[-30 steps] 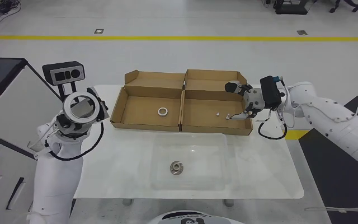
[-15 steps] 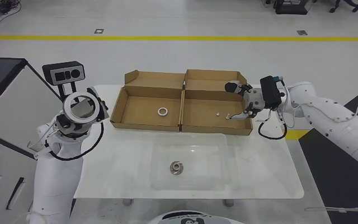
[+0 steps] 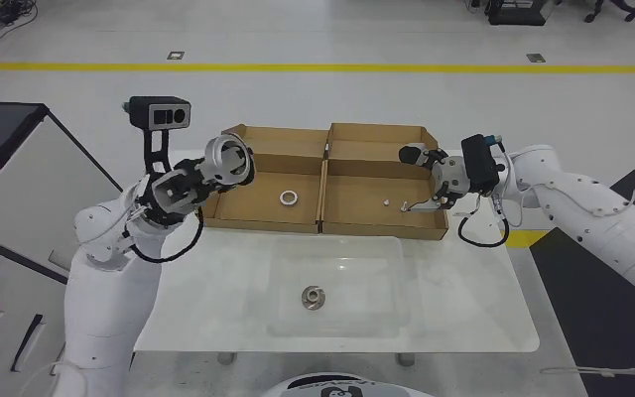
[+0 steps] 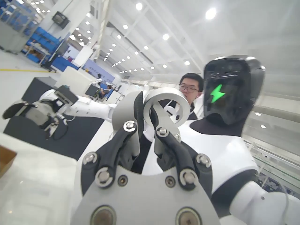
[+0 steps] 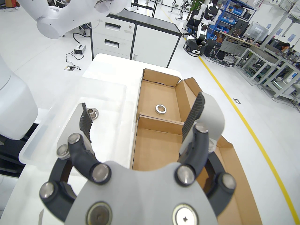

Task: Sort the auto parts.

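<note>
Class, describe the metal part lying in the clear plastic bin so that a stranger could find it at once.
On the white table, find the clear plastic bin, nearer the robot than the two cardboard boxes. The metal part lies alone on its floor. Unlike the plain ring in one box, it has a wide flange and a raised centre hub.

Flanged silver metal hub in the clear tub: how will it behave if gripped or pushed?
The flanged silver metal hub looks solid, so probably rigid and heavy for its size. It lies flat on the clear plastic tub's smooth floor, so a push likely slides rather than tips it.
</note>
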`<state>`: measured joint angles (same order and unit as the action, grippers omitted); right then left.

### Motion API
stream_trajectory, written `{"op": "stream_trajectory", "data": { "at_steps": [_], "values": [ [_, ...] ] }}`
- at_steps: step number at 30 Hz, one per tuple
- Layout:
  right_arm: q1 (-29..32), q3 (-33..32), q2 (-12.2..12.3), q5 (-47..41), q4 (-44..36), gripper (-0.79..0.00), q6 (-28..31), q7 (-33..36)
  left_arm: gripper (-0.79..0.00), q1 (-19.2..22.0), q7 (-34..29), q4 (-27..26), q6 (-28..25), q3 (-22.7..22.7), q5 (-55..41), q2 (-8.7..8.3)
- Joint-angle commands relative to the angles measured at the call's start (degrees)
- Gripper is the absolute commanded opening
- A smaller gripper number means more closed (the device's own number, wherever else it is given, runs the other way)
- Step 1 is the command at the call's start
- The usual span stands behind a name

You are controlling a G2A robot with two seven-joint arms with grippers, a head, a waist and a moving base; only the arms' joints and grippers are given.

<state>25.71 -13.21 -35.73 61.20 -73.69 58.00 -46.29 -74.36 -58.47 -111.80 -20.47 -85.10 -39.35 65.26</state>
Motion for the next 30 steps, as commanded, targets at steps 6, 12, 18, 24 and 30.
{"op": "stream_trajectory", "data": {
  "at_steps": [6, 12, 18, 24, 30],
  "values": [
    [0.0, 0.0, 0.0, 0.0, 0.0, 0.0, 0.0, 0.0, -0.785, 2.2, 1.6, 0.9, 5.8, 4.9, 16.9, -0.28],
    [0.0, 0.0, 0.0, 0.0, 0.0, 0.0, 0.0, 0.0, -0.785, 3.0, 6.0, 1.9, 8.3, 9.0, 24.3, -0.08],
    [0.0, 0.0, 0.0, 0.0, 0.0, 0.0, 0.0, 0.0, -0.785, 5.4, 11.2, 4.1, 13.1, 11.9, 33.9, 0.08],
    [0.0, 0.0, 0.0, 0.0, 0.0, 0.0, 0.0, 0.0, -0.785, 6.4, 16.3, 5.4, 18.5, 13.8, 41.7, 0.17],
    [0.0, 0.0, 0.0, 0.0, 0.0, 0.0, 0.0, 0.0, -0.785, 6.4, 19.8, 5.3, 21.0, 14.0, 46.4, 0.15]
  ]
}}
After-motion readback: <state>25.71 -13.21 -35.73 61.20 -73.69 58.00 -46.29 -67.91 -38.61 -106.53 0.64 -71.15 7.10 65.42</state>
